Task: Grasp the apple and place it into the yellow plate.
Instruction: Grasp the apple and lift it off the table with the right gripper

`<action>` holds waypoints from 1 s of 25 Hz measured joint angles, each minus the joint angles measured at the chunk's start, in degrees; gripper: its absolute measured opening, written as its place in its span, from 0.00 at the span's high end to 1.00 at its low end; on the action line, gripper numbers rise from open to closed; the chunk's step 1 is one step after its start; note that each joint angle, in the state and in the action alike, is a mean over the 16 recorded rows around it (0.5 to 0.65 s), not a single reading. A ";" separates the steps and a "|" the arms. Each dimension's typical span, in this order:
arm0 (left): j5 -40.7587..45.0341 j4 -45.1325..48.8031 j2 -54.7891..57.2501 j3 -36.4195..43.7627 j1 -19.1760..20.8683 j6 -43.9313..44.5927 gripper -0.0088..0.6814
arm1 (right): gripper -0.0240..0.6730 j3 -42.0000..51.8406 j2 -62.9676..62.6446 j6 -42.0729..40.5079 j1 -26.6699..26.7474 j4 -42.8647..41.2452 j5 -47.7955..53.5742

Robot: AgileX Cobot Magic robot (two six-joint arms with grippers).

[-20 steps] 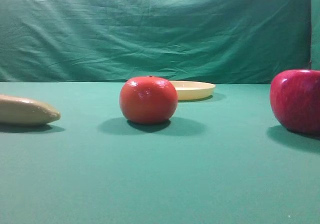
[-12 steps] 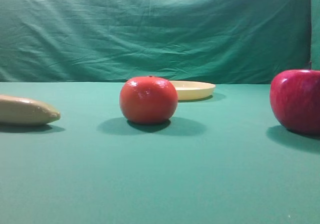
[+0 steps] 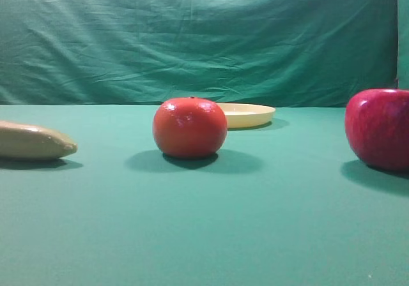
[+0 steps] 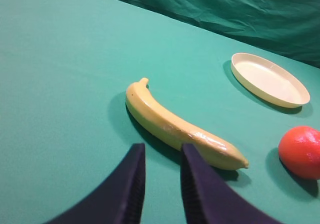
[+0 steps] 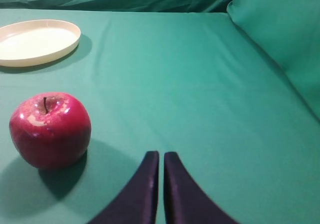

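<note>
while the apple (image 5: 50, 130) sits upright on the green cloth (image 3: 204, 235), dimple and short dark stem facing up, the right gripper (image 5: 161, 160) hangs in front of it and to its right, clear of it, its two dark fingers nearly pressed together and gripping nothing. the yellow plate (image 5: 36, 41) lies well beyond the apple, bare cloth between them. from the high view an orange-red round fruit (image 3: 190, 127) stands mid-table just in front of the plate's left edge, hiding part of its rim, with the apple far off to the right. a banana (image 4: 179, 127) lies on its side at the left, just ahead of the left gripper (image 4: 162, 156), whose fingers stand slightly parted and bare. wrinkled green fabric (image 3: 204, 37) drapes the whole back wall.
</note>
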 joint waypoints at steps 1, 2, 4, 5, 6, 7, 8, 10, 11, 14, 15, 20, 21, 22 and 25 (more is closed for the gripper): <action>0.00 0.00 0.00 0.00 0.00 0.00 0.76 | 0.97 0.00 0.00 0.00 0.00 0.00 0.00; 0.00 0.00 0.00 0.00 0.00 0.00 0.76 | 0.97 0.00 0.00 -0.01 0.00 -0.01 -0.01; 0.00 0.00 0.00 0.00 0.00 0.00 0.76 | 0.97 0.01 0.00 -0.34 0.00 -0.29 -0.12; 0.00 0.00 0.00 0.00 0.00 0.00 0.76 | 0.97 0.01 0.00 -0.65 0.00 -0.56 -0.23; 0.00 0.00 0.00 0.00 0.00 0.00 0.76 | 0.97 0.03 0.00 -1.02 0.00 -0.85 -0.40; 0.00 0.00 0.00 0.00 0.00 0.00 0.76 | 0.97 0.04 0.00 -1.41 0.00 -1.13 -0.67; 0.00 0.00 0.00 0.00 0.00 0.00 0.76 | 0.97 0.06 0.00 -1.78 0.00 -1.36 -1.05; 0.00 0.00 0.00 0.00 0.00 0.00 0.76 | 0.97 0.11 0.00 -2.36 0.00 -1.34 -2.21; 0.00 0.00 0.00 0.00 0.00 0.00 0.76 | 0.97 0.13 0.00 -2.56 0.00 -1.12 -2.97; 0.00 0.00 0.00 0.00 0.00 0.00 0.76 | 0.97 0.20 0.00 -3.04 0.00 0.01 -5.74; 0.00 0.00 0.00 0.00 0.00 0.00 0.76 | 0.97 0.23 0.00 -3.20 0.00 0.43 -6.83; 0.00 0.00 0.00 0.00 0.00 0.00 0.76 | 0.97 0.35 0.00 -3.07 0.00 3.08 -12.52; 0.00 0.00 0.00 0.00 0.00 0.00 0.76 | 0.97 0.35 0.00 -2.66 0.00 3.92 -13.47; 0.00 0.00 0.00 0.00 0.00 0.00 0.76 | 0.97 0.30 0.00 -2.16 0.00 4.81 -14.27; 0.00 0.00 0.00 0.00 0.00 0.00 0.76 | 0.97 -0.30 0.16 -0.64 0.00 7.47 -15.54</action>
